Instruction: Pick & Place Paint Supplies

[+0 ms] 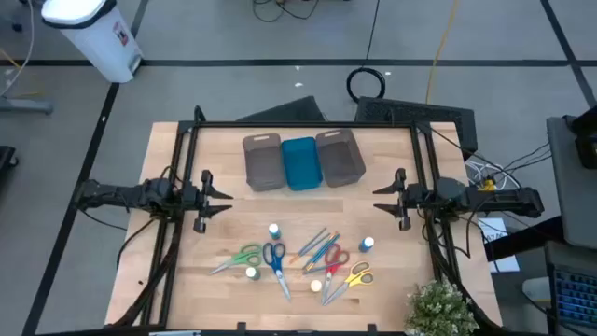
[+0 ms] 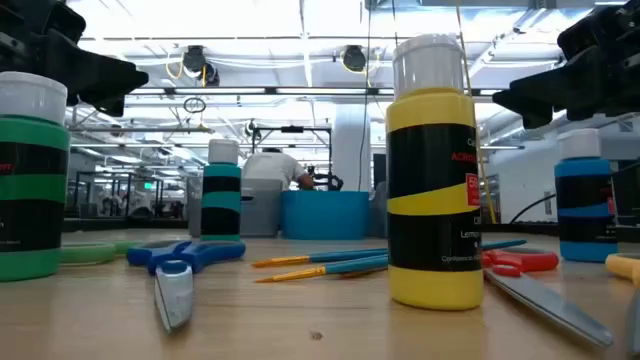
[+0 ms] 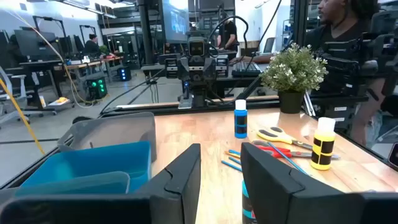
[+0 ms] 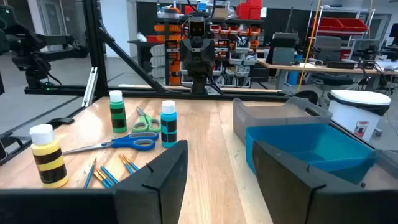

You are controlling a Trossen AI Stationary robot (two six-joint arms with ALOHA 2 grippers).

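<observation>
The paint supplies lie on the near half of the wooden table (image 1: 196,280). There are small bottles, two blue, one green (image 1: 251,273) and one yellow (image 1: 316,287). Among them are thin brushes (image 1: 317,245) and green (image 1: 238,259), blue (image 1: 275,261), red (image 1: 331,261) and yellow (image 1: 351,278) scissors. My left gripper (image 1: 219,198) hovers open at the table's left, pointing right, above and behind the supplies. My right gripper (image 1: 382,196) hovers open at the right, pointing left. Nothing is between either gripper's fingers (image 3: 186,177) (image 4: 165,177).
Three trays stand side by side at the far middle: grey (image 1: 263,161), blue (image 1: 300,163), grey (image 1: 340,157). A potted plant (image 1: 438,308) sits at the near right corner. A black frame (image 1: 182,149) runs along the table's edges. A person (image 3: 342,37) sits beyond the right side.
</observation>
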